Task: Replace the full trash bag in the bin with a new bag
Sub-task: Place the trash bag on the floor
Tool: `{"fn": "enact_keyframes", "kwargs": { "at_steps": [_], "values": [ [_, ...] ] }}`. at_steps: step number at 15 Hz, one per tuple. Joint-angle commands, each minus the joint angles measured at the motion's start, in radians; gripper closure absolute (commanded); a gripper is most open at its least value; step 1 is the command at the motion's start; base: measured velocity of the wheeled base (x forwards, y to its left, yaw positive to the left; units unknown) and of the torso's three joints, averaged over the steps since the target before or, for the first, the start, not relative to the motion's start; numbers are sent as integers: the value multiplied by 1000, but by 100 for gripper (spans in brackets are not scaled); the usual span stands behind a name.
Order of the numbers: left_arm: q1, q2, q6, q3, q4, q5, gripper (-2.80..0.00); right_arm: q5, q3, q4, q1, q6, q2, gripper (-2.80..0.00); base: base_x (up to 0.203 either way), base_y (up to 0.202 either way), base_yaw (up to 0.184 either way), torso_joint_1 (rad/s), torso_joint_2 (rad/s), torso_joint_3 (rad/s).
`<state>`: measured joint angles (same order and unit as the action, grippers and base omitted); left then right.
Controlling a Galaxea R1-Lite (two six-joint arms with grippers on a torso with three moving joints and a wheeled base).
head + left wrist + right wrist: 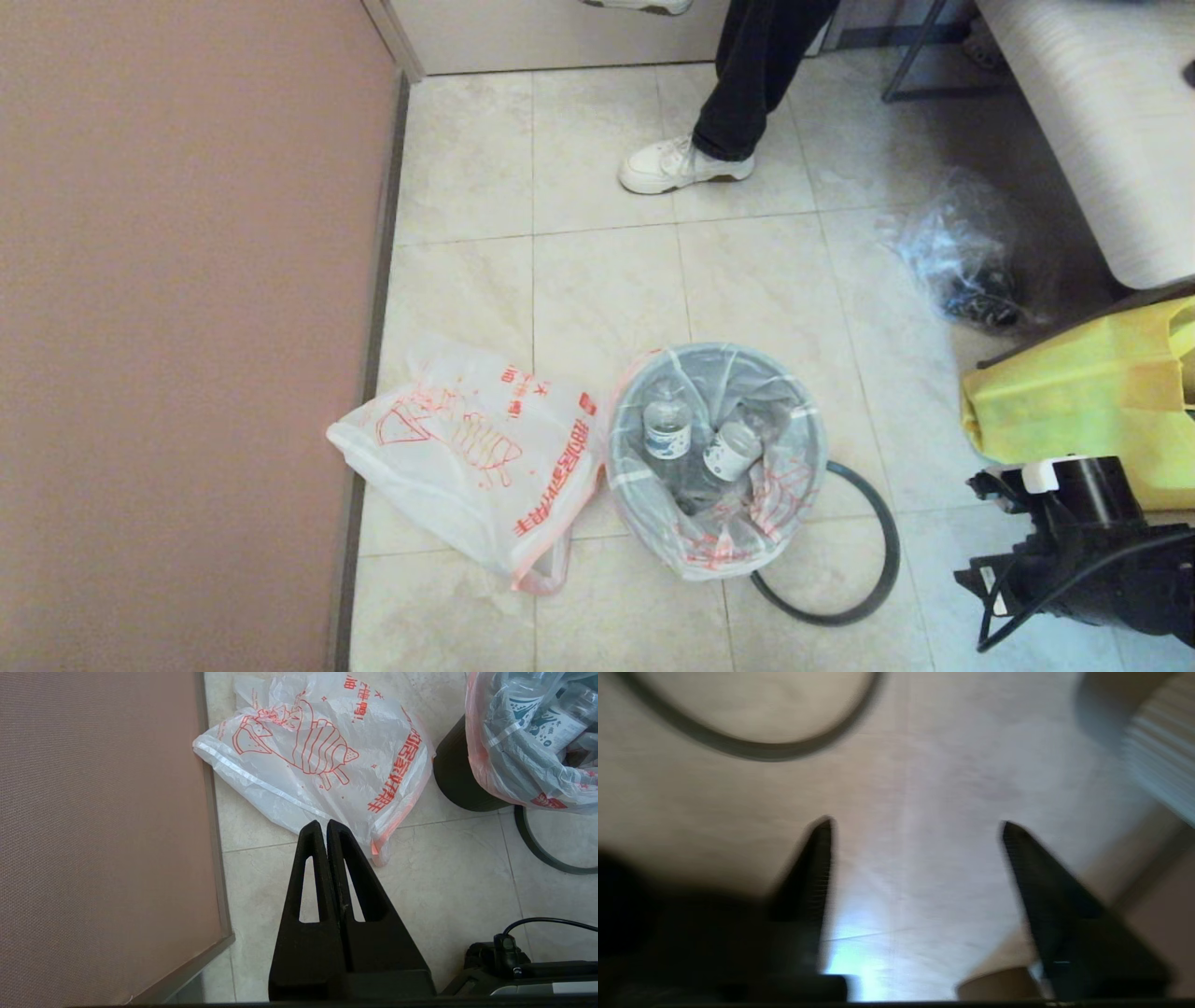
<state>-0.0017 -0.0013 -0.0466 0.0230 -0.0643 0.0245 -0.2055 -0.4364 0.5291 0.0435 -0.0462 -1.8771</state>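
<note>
The full trash bag (714, 546) lines the bin (455, 781) mid-floor, its red-printed edge draped over the outside and two clear water bottles (667, 429) inside. The bin's dark grey ring rim (864, 574) lies loose on the tiles, right of the bin. Left of the bin, the new bag (467, 448) lies flat with its pink-orange handles toward me. My left gripper (322, 823) is shut and empty, held high and well back from the new bag. My right gripper (915, 826) is open over bare tiles near the ring (752, 749); its arm (1074, 551) is at the lower right.
A brown wall panel (187, 327) bounds the left side. A person's leg and white shoe (681, 163) stand beyond the bin. A clear plastic bag (952, 247), a yellow fabric bag (1074, 401) and pale furniture (1092, 112) crowd the right.
</note>
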Motion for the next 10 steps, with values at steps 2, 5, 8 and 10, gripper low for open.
{"fn": "enact_keyframes", "kwargs": {
  "at_steps": [2, 5, 8, 10],
  "values": [
    [0, 1, -1, 0, 0, 0, 0, 4, -3, 6, 68, 56, 50, 0, 0, 0, 0, 0, 0, 0],
    [0, 1, -1, 0, 0, 0, 0, 45, -50, 6, 92, 80, 41, 0, 0, 0, 0, 0, 0, 0],
    [0, 1, -1, 0, 0, 0, 0, 103, -90, 6, 124, 150, -20, 0, 0, 0, 0, 0, 0, 0],
    [0, 1, -1, 0, 0, 0, 0, 136, -118, 6, 153, 173, -47, 0, 0, 0, 0, 0, 0, 0]
  ]
}}
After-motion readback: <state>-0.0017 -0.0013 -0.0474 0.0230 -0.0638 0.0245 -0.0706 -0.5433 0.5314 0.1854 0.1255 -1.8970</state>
